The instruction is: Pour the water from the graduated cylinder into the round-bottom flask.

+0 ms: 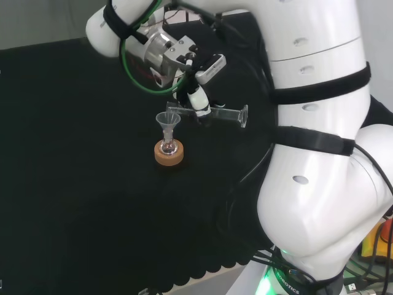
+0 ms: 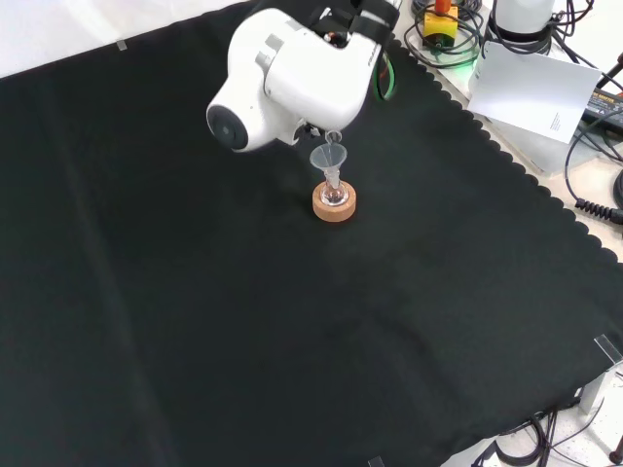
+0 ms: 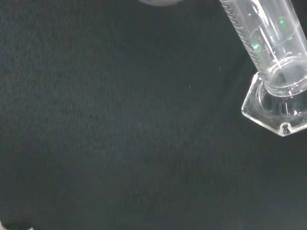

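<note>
The black-clothed tabletop (image 2: 175, 292) carried a cork stand (image 1: 168, 156) cradling the round-bottom flask (image 1: 168, 147), a funnel (image 1: 167, 121) in its neck. Above, the hand (image 1: 198, 98) grasped the graduated cylinder (image 1: 215, 114) lying horizontal, mouth over the funnel.

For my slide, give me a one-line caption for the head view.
The hand holds the graduated cylinder level, mouth over the funnel in the round-bottom flask on its cork ring.

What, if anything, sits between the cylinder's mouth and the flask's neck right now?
Only the funnel, seated in the round-bottom flask on its cork ring. The hand holds the graduated cylinder about level, its mouth at the funnel's rim. Nothing else visible intervenes.
</note>
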Action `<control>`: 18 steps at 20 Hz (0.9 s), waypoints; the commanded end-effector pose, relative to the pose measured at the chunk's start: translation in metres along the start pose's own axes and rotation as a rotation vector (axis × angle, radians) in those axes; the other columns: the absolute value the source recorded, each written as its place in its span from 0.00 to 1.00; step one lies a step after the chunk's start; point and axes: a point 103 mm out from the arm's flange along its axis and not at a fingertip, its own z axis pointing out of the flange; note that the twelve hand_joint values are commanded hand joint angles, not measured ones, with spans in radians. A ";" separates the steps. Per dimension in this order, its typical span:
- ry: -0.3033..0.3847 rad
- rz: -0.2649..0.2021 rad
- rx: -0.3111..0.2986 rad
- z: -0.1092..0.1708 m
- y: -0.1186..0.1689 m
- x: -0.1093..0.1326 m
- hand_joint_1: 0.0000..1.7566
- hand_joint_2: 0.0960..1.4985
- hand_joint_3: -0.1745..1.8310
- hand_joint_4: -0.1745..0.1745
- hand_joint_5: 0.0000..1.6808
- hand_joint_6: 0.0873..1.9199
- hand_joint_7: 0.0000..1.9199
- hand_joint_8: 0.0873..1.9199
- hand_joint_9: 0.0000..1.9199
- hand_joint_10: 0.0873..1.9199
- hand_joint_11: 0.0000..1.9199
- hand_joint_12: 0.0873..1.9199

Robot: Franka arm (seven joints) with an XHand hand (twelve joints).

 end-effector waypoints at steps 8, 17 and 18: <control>0.116 -0.146 -0.422 0.010 -0.013 -0.017 0.71 0.74 0.09 0.00 0.55 0.54 0.50 0.54 0.74 0.00 0.63 0.39; 0.270 -0.225 -0.642 0.016 -0.002 -0.041 0.71 0.74 0.09 0.00 0.54 0.54 0.50 0.54 0.74 0.00 0.63 0.39; 0.277 -0.232 -0.659 0.017 -0.001 -0.043 0.71 0.74 0.09 0.00 0.54 0.54 0.50 0.54 0.74 0.00 0.63 0.39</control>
